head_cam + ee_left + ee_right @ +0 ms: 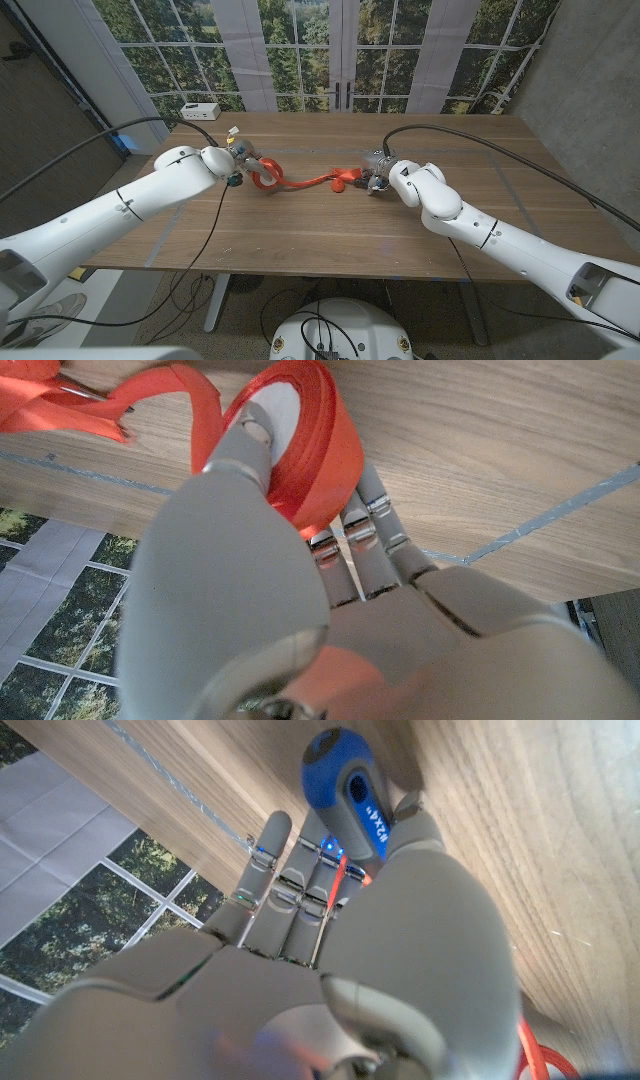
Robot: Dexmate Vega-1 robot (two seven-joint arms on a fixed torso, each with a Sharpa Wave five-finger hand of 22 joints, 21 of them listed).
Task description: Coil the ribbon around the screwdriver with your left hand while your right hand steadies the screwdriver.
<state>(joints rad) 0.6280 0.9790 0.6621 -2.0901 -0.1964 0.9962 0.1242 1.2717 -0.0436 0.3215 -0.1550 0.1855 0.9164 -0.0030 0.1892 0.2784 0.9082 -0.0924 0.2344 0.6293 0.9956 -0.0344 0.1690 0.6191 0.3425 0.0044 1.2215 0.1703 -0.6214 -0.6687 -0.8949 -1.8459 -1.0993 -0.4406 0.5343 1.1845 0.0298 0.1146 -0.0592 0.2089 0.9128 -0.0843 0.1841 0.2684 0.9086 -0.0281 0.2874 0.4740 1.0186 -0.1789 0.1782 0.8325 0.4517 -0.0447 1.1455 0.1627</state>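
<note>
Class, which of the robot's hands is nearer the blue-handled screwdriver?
Right. The right hand grips the blue-handled screwdriver; the left hand holds the orange ribbon roll across the table.

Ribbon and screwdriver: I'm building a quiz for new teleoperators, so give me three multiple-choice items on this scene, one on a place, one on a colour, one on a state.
1. Where is the ribbon roll?
A. In the left hand
B. In the right hand
C. Beside the white box

2. What colour is the screwdriver handle?
A. Yellow
B. Blue and black
C. Green

3. What is the right hand doing?
A. Hanging open above the table
B. Holding the roll
C. Gripping the screwdriver

Answers: 1 A, the left wrist view shows fingers around the roll. 2 B, the handle shows blue and black in the right wrist view. 3 C, the fingers close around the handle there.
</note>
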